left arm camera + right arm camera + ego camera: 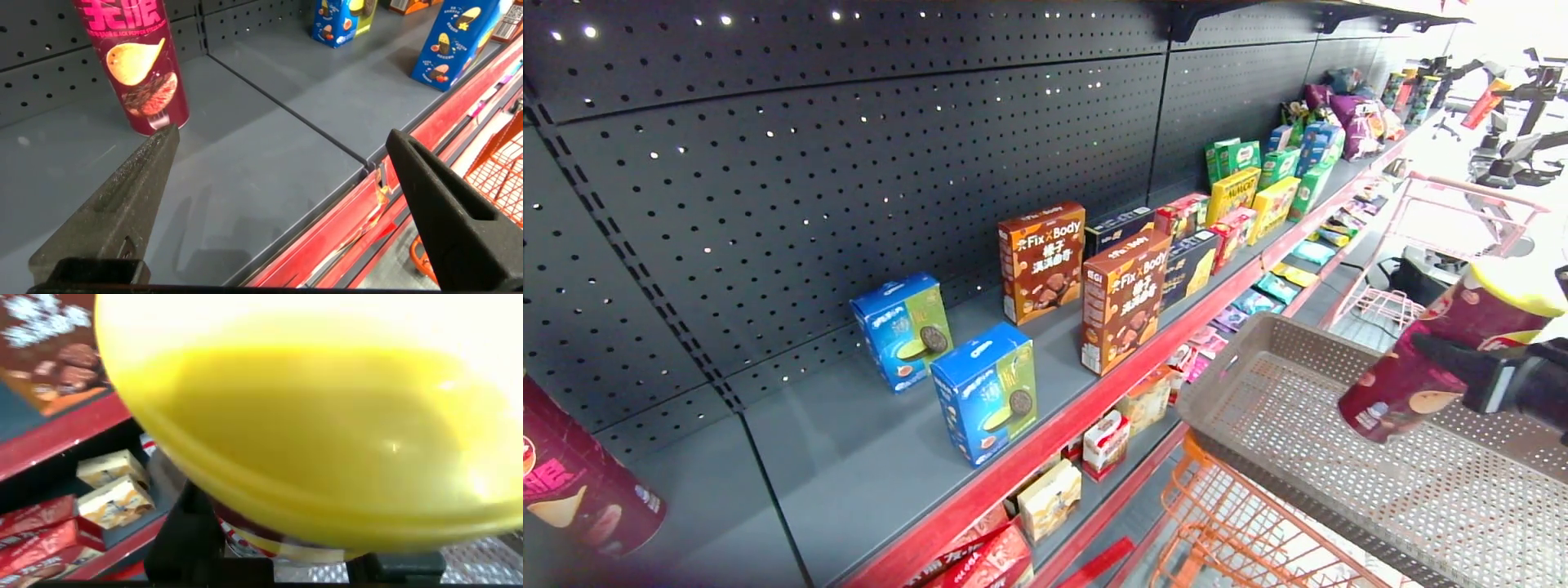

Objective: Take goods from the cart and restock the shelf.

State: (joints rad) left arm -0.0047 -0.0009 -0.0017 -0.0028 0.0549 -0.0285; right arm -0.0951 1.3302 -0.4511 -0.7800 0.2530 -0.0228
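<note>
— What have your right fingers (1450, 355) got?
— They're shut tight around a red chip can (1462, 314). I hold it tilted above the cart basket (1282, 392).
— And your left fingers (122, 196)?
— Wide open, holding nothing, over the shelf (270, 155), near a second chip can (139, 65) standing there.

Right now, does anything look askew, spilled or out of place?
Only the maroon chip can in the right gripper is tilted, above the cart basket. The other chip can on the shelf stands upright; nothing spilled.
</note>
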